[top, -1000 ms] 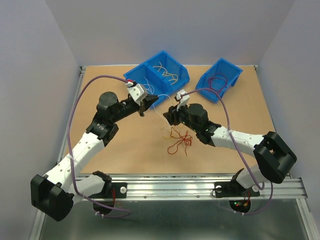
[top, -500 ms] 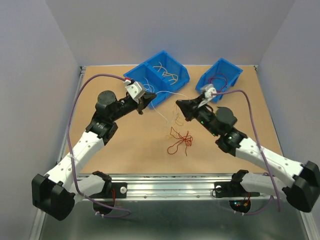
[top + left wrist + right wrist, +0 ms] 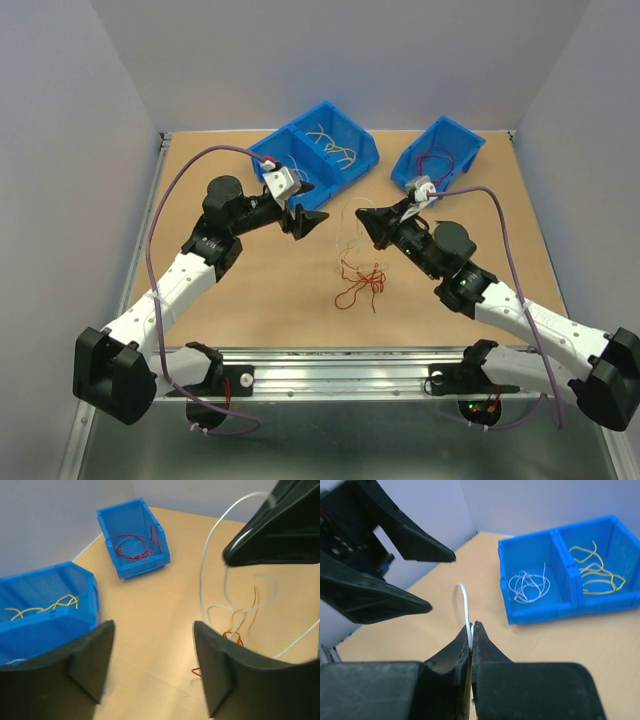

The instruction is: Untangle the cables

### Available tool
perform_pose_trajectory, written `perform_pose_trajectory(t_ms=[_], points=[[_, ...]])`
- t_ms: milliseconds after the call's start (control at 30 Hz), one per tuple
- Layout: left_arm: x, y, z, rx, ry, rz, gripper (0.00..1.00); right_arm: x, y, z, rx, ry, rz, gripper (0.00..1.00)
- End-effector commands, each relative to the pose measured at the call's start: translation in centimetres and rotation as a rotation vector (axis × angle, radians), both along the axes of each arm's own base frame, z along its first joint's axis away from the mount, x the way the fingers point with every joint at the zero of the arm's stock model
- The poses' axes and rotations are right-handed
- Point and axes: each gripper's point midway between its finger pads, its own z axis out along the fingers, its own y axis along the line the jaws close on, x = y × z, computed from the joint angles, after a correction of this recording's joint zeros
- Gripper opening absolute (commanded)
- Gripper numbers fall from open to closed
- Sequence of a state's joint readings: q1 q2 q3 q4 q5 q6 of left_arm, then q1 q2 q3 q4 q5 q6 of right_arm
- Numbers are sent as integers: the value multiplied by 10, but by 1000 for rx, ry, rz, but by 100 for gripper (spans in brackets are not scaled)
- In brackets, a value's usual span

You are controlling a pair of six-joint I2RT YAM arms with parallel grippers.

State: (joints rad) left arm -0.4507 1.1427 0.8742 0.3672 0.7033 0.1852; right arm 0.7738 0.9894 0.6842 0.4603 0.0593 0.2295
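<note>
The cables (image 3: 362, 278) lie as a loose tangle of red and yellow-orange wires on the table between the arms. One white cable (image 3: 465, 597) loops up out of the tangle, and my right gripper (image 3: 472, 626) is shut on it well above the pile. In the top view the right gripper (image 3: 360, 213) points left. My left gripper (image 3: 322, 217) faces it a short way off. In its own view the left gripper (image 3: 152, 627) stands open with only bare table between the fingers. There the white cable (image 3: 204, 565) hangs from the right gripper's tip to the tangle (image 3: 240, 625).
A blue two-compartment bin (image 3: 300, 135) at the back holds yellow and white wires. A smaller blue bin (image 3: 462, 135) at the back right holds red wires. Both show in the left wrist view: the small bin (image 3: 145, 569) and the big bin (image 3: 45, 625).
My left gripper has opened and let go of the white cable. The right gripper shut on the white cable and took it over from the left.
</note>
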Motion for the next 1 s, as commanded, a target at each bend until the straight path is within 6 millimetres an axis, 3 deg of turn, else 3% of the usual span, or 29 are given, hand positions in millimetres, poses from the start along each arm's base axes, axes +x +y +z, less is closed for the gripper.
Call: perform_pose_trajectory(t_ms=[0, 100, 333, 967], points=[[-22, -10, 20, -24, -92, -145, 88, 0, 6, 4, 19, 8, 17, 1], [-30, -15, 14, -16, -90, -205, 91, 1, 11, -1, 9, 20, 31, 1], [-21, -20, 4, -3, -59, -193, 93, -1, 16, -2, 6, 22, 61, 0], [-30, -47, -18, 25, -16, -288, 90, -11, 31, -4, 52, 52, 156, 1]])
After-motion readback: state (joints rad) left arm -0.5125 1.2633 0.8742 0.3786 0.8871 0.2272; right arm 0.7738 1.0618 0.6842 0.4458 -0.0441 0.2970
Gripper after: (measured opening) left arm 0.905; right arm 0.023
